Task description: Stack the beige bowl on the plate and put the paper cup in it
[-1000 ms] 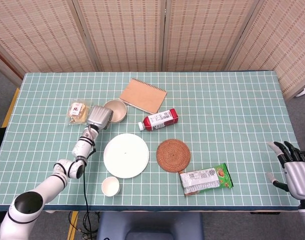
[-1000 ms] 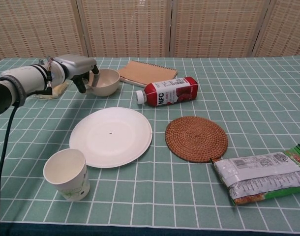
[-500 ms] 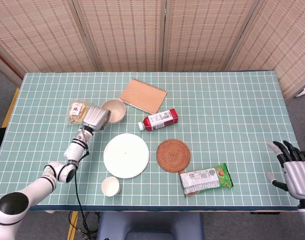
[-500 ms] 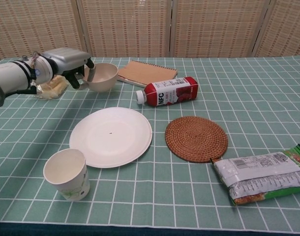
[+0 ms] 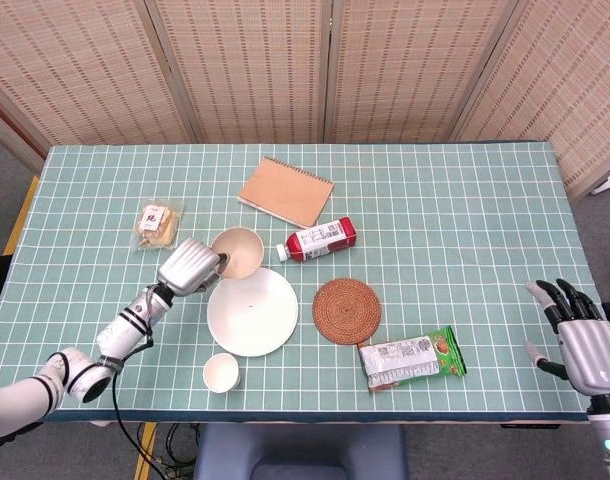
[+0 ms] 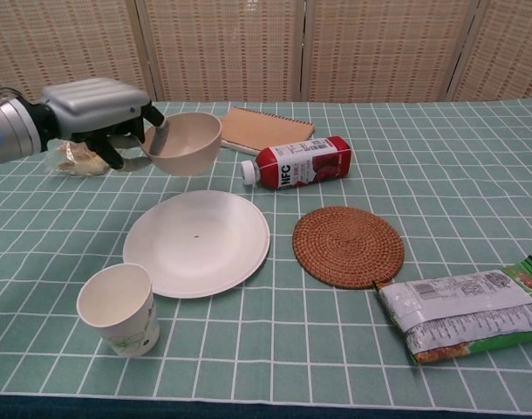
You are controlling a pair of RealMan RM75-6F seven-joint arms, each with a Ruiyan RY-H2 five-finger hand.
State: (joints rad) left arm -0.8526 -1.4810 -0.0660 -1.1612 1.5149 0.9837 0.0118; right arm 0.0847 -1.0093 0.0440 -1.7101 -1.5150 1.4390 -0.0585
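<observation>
My left hand (image 5: 188, 267) (image 6: 96, 106) grips the beige bowl (image 5: 238, 252) (image 6: 184, 142) by its left rim and holds it in the air, just above the far-left edge of the white plate (image 5: 252, 311) (image 6: 197, 243). The bowl tilts slightly. A white paper cup (image 5: 221, 372) (image 6: 119, 309) stands upright near the table's front edge, just in front of the plate. My right hand (image 5: 582, 340) hangs open beyond the table's right front corner, holding nothing; only the head view shows it.
A red NFC bottle (image 5: 317, 240) (image 6: 299, 162) lies on its side right of the bowl. A brown notebook (image 5: 286, 191), a snack packet (image 5: 156, 224), a woven coaster (image 5: 347, 310) (image 6: 348, 245) and a green snack bag (image 5: 412, 358) (image 6: 462, 312) lie around the plate.
My left hand has lifted the beige bowl off the table and carried it forward and to the right, from beside the snack packet to the plate's far edge. The right hand has barely moved.
</observation>
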